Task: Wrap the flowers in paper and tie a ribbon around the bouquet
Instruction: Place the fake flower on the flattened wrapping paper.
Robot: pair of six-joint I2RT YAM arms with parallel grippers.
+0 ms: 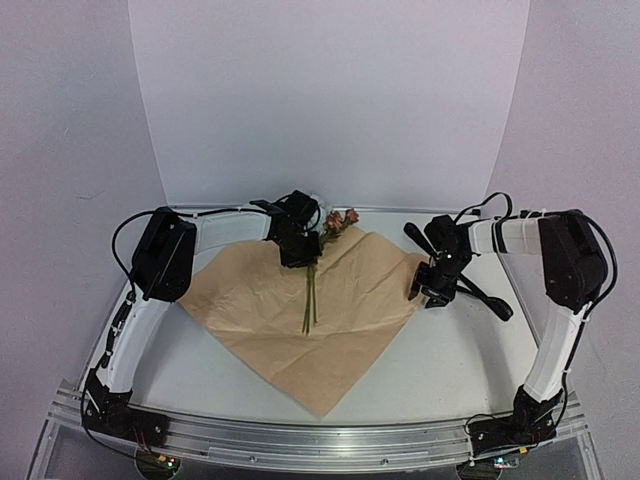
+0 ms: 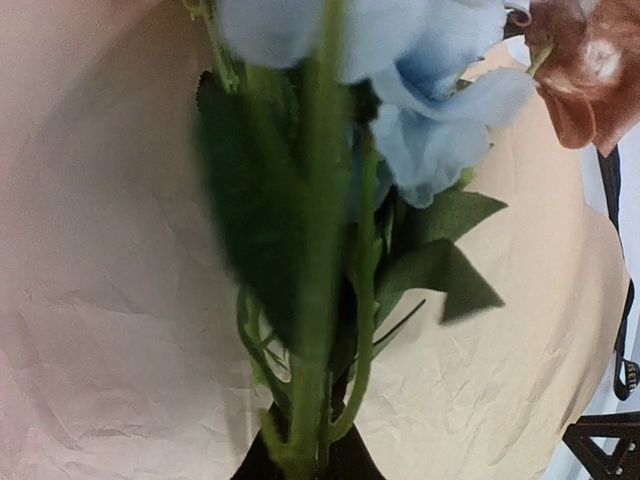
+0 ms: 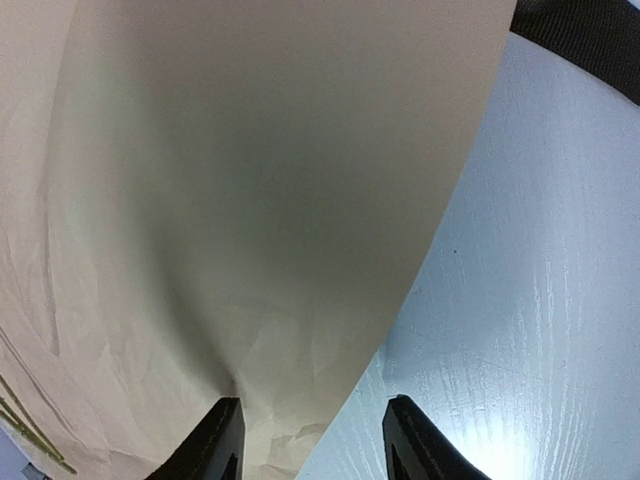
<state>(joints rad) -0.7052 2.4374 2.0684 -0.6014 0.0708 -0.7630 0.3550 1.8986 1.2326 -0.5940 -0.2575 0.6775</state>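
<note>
Table (image 1: pixel 450 370): white, bearing all items but the flowers.

Paper (image 1: pixel 260 300): large crinkled sheet, tan side up, spread flat as a diamond at the table's centre.

Left gripper (image 1: pixel 298 250): jaws clamped narrow on the stems, just below the heads.

Right gripper (image 3: pixel 310 440): at the paper's right corner. Jaws part-way apart, the sheet's edge running between them, nothing pinched.

Flowers (image 2: pixel 430 110): held up over the paper's far half, with blue and brownish heads at the far corner.

Ribbon (image 2: pixel 622 330): black with white lettering, just beside the paper's edge.
</note>
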